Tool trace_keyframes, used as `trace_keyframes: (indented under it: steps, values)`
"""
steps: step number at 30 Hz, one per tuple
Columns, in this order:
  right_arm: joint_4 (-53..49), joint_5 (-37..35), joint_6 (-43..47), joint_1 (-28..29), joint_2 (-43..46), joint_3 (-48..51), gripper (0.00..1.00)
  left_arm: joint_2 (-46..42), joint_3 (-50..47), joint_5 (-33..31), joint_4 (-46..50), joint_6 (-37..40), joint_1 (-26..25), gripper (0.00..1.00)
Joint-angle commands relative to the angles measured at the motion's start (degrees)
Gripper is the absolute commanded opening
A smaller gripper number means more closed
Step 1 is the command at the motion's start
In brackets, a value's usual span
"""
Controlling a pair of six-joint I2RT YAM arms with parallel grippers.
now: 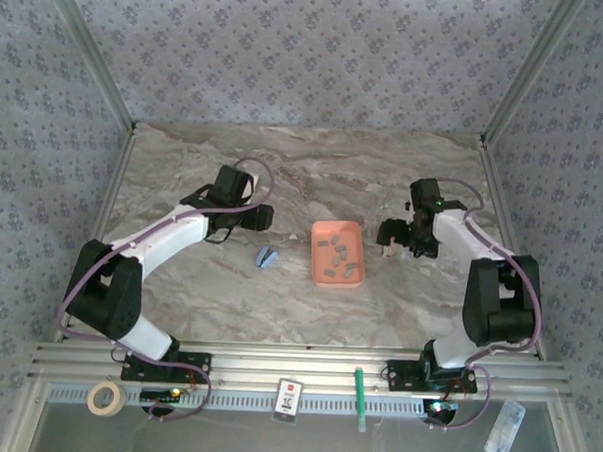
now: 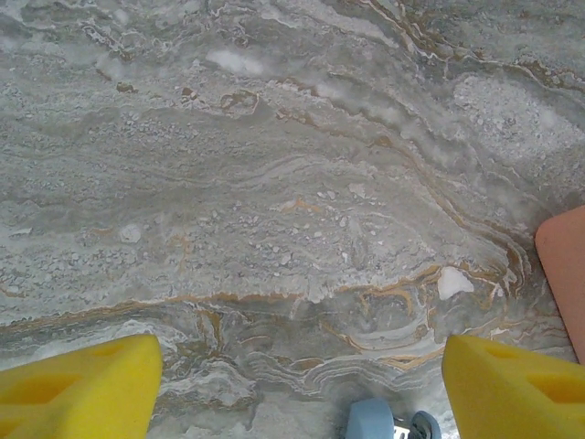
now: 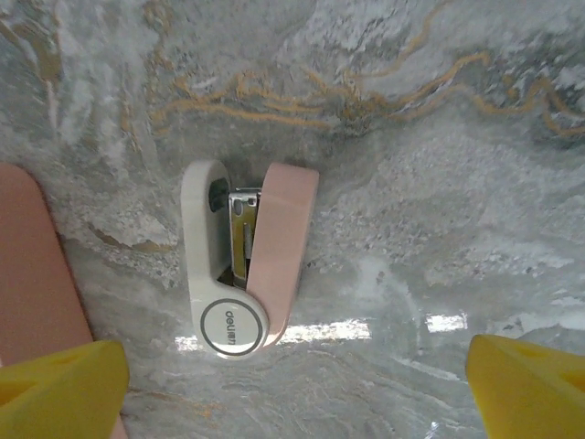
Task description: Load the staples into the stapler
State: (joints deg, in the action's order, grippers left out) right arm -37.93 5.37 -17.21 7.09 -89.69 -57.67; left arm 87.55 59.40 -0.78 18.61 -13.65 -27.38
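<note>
Loading is not begun: staples (image 1: 337, 256) are found in the tray (image 1: 316, 249), stapler (image 1: 267, 257) left of it; left end effector (image 2: 297, 352) and right end effector (image 3: 297, 357) are spread.

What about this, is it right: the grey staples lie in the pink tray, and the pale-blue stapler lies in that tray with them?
Not quite. The grey staples do lie in the pink tray, but the pale-blue stapler is not in it: it lies on the table, outside the tray, to its left. The top external view shows this.
</note>
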Motion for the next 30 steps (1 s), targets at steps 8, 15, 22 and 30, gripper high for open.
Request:
trace_keyframes:
  steps: [8, 15, 22, 30]
  values:
    - [-4.7, -0.9, -0.5, 3.1, -9.4, -7.5, 0.75, 0.9, 1.2, 0.3, 1.3, -2.5, 0.0, 0.76]
    - [-4.7, -1.4, -1.7, 3.6, -13.0, -8.5, 0.60, 1.9, 1.3, 0.4, 1.9, -2.5, 0.0, 0.76]
    - [-3.5, -3.2, -1.3, 4.0, -14.3, -8.2, 0.44, 2.0, 1.6, 0.9, 2.8, -2.7, 0.0, 0.76]
    - [0.5, -5.9, 1.8, 6.1, -3.9, -4.9, 0.38, -0.9, 4.0, 3.7, 4.7, -1.3, 0.0, 0.76]
